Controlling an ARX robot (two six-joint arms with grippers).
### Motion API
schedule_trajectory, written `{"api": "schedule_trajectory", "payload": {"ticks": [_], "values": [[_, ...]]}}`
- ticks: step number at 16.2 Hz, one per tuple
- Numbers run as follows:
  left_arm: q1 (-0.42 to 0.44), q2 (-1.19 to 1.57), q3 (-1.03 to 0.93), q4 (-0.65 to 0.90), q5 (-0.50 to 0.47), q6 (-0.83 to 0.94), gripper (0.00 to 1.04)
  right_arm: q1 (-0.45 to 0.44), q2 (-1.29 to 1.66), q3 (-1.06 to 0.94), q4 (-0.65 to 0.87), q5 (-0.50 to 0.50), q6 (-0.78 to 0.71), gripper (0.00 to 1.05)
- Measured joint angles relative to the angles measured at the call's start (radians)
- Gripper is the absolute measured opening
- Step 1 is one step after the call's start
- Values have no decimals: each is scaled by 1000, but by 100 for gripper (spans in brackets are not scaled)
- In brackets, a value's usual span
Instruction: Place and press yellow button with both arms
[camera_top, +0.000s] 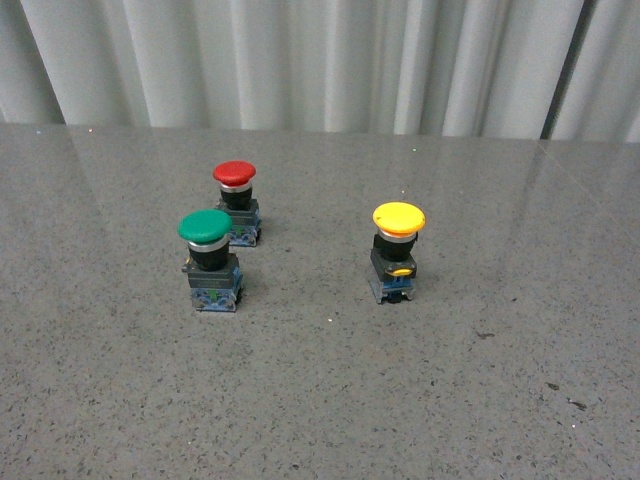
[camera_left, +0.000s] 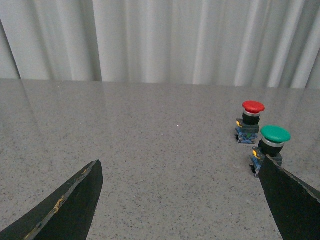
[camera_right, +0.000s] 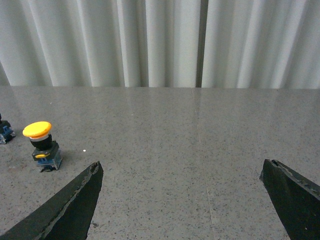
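Note:
The yellow button (camera_top: 397, 250) stands upright on the grey table, right of centre in the front view. It has a round yellow cap, black body with a yellow tab and a blue base. It also shows in the right wrist view (camera_right: 42, 146), beyond and to the side of my open, empty right gripper (camera_right: 182, 170). My left gripper (camera_left: 180, 165) is open and empty over bare table; the yellow button is out of its view. Neither arm shows in the front view.
A green-capped button (camera_top: 209, 258) and a red-capped button (camera_top: 237, 201) stand left of the yellow one, the red one further back. Both show in the left wrist view, green (camera_left: 272, 145) by one finger (camera_left: 292, 200), red (camera_left: 250, 120). White curtains (camera_top: 320, 60) hang behind the table's far edge.

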Motion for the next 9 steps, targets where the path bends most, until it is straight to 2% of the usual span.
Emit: {"api": "schedule_trajectory", "payload": {"ticks": [9], "values": [[0, 0, 0, 0, 0, 0, 98, 0, 0, 0, 0, 0, 0, 98]]}}
